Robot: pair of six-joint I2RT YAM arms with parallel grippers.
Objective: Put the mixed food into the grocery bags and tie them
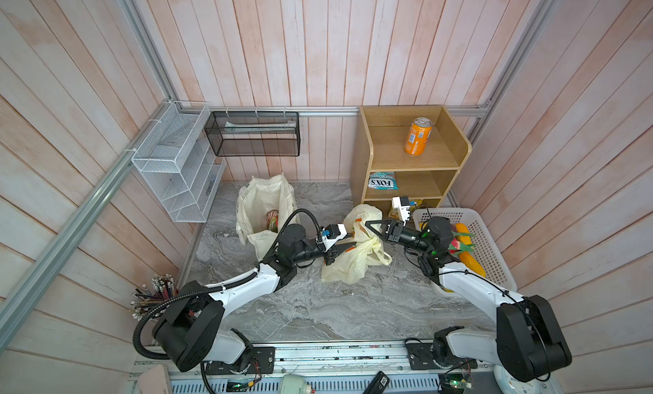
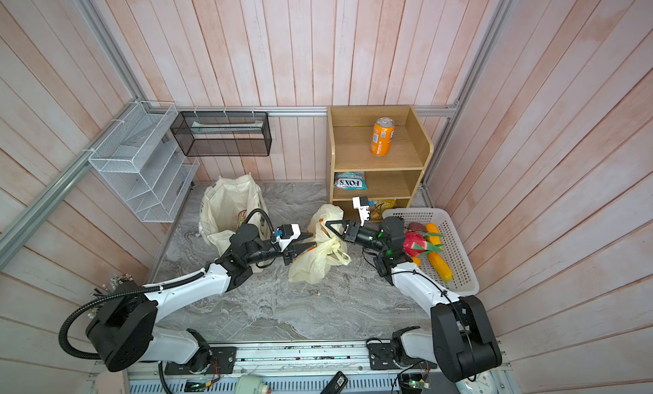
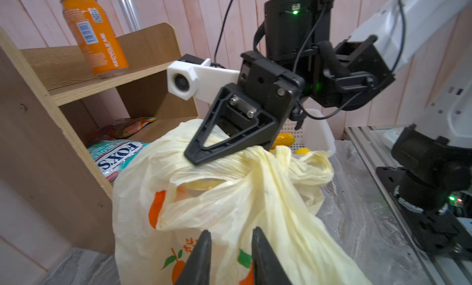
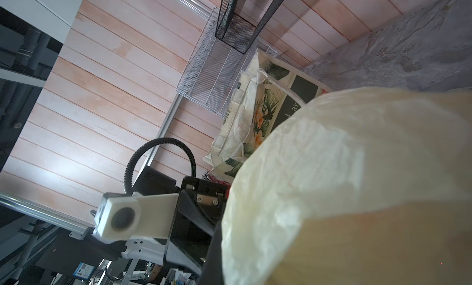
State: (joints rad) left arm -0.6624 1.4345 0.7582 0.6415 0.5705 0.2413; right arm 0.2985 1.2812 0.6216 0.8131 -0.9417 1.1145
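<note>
Mid-worktop [image 1: 318,304], btwn the two arms, stands the plastic bag [image 1: 353,261], cream w/ an orange fruit print. It bulges, so something is prob. inside already. Step in hand, I'd say: tying it.

The right gripper [image 3: 191,156] is closed tight at the bag's top and looks to be pinching a bunched strip of film there. In both top views the bag rises to meet its tips. The left gripper [image 3: 231,231] is part open, jaws a modest gap apart, pointing at the bag's printed side just below the crumpled handles [image 3: 293,163]. Nothing is clamped btwn them as far as the left wrist view shows. The handles look twisted together but loose, w/ one loop flopping free on the side toward the right arm, i.e. not a firm knot.

Next move, as I judge it: the left gripper needs to get round the free loop, close on it and pull away from the right gripper so the twist cinches. The film is thin, so a shallow bite may slip. Aim for the bunched part, not a single layer.

Rest of the task looks undone:
- The tote [image 1: 261,205] stands open near the back wall w/ something striped inside.
- Toy fruit [image 2: 440,267] lies in the basket [image 1: 491,254].
- A can [image 1: 418,136] and a snack packet [image 1: 383,180] sit on the shelf [image 1: 388,152].
</note>
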